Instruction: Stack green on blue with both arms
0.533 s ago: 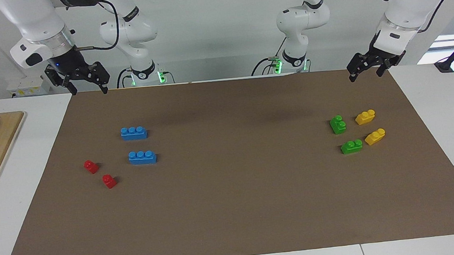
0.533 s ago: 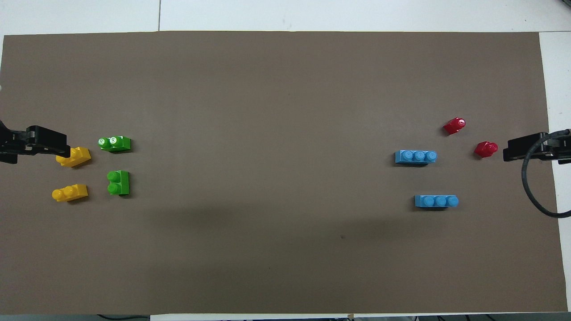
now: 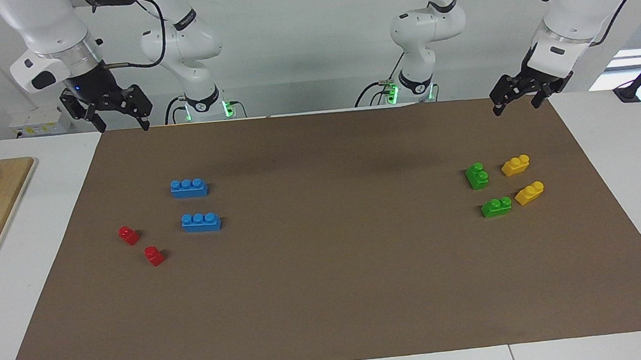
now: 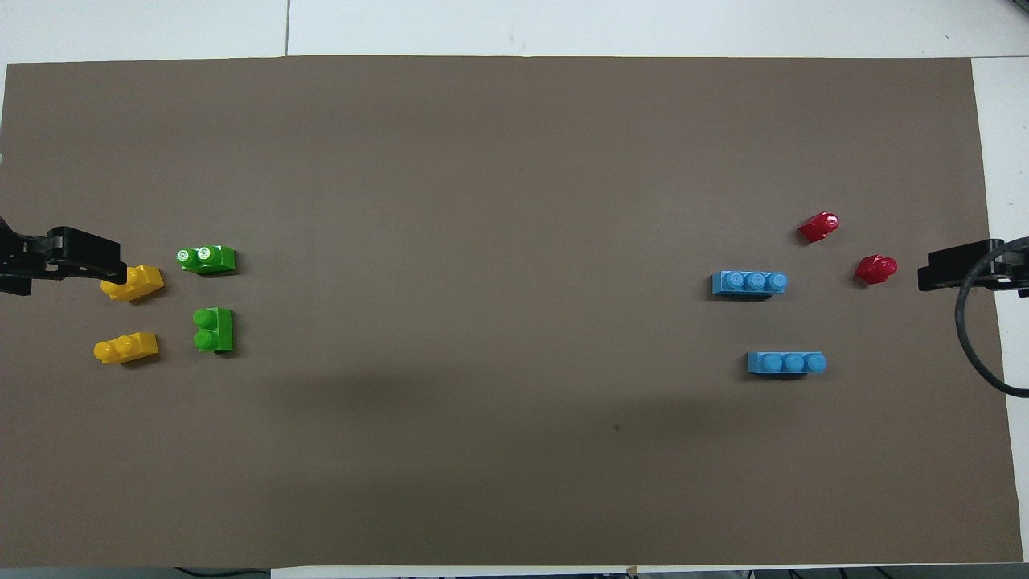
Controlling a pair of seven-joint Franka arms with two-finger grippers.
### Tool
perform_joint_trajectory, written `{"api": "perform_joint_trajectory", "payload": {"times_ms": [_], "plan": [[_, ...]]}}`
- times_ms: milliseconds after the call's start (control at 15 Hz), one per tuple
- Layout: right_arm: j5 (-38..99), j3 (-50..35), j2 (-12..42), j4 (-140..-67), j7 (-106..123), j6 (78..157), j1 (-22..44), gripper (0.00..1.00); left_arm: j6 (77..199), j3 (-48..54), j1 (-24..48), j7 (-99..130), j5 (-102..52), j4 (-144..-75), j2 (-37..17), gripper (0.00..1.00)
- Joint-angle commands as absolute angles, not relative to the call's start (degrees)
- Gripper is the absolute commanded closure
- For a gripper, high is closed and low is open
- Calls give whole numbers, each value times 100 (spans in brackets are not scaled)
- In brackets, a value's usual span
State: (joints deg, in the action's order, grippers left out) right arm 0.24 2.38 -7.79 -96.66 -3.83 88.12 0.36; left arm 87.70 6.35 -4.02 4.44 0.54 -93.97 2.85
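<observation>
1. Brown mat (image 3: 329, 294) on a white table; both arms raised at the robots' edge.
2. Left gripper (image 3: 516, 101): jaws open, empty. Green bricks (image 3: 477, 175) (image 3: 496, 207) sit on the mat below it, close together, with yellow bricks (image 3: 515, 165) beside them.
3. Right gripper (image 3: 119, 120): jaws wide, empty. Blue bricks (image 3: 189, 187) (image 3: 201, 222) lie on the mat below, red bricks (image 3: 128, 235) nearby.
4. Progress: nothing grasped or stacked. Pick, transfer and stacking remain.
</observation>
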Motion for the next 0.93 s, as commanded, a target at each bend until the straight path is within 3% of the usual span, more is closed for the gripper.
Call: {"api": "perform_joint_trajectory", "payload": {"times_ms": [0, 467, 867], "plan": [[-35, 272, -844, -9686, -272, 8807, -79, 0, 8719, 624, -396, 518, 53, -9466, 387, 0], [-9, 264, -861, -9712, -710, 9183, -132, 0, 8719, 624, -396, 519, 53, -9466, 387, 0], [113, 255, -844, -9773, -2826, 9290, -97, 0, 8693, 624, -378, 519, 53, -9466, 387, 0]]}}
